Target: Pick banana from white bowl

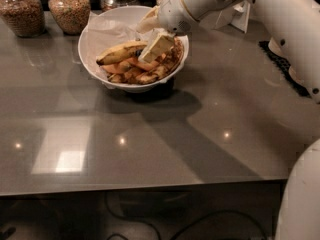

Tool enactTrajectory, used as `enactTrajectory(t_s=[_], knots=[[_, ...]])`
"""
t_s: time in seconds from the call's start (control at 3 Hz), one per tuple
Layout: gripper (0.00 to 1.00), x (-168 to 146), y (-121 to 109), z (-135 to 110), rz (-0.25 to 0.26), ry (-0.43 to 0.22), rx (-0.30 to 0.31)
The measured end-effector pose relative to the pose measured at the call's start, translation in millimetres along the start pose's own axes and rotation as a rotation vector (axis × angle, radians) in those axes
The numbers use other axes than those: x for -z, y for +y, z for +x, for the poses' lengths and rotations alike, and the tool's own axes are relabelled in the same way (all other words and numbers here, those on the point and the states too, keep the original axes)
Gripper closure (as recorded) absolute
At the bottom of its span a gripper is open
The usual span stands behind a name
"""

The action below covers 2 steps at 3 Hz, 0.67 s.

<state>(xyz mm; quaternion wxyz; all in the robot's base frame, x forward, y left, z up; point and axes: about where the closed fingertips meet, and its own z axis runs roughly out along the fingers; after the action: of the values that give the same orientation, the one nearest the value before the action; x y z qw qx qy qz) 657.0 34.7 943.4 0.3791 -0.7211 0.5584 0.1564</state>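
Fingers (159,45) spread apart in camera view | gripper (145,43) low inside white bowl (86,59), at right end of banana (119,53) lying atop orange-brown pieces (140,75) | likely light, soft, bruisable; pinch gently across mid-body

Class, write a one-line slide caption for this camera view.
The gripper, open, hangs over the white bowl at one end of the banana; jars stand behind on the table.
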Motion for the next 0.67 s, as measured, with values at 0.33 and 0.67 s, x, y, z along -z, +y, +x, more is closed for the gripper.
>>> enactTrajectory(t_s=[0.33, 0.67], knots=[[0.42, -12.1, -5.8, 1.6, -0.005, -0.012, 0.001], [0.44, -22.2, -8.7, 2.7, -0.011, -0.022, -0.001]])
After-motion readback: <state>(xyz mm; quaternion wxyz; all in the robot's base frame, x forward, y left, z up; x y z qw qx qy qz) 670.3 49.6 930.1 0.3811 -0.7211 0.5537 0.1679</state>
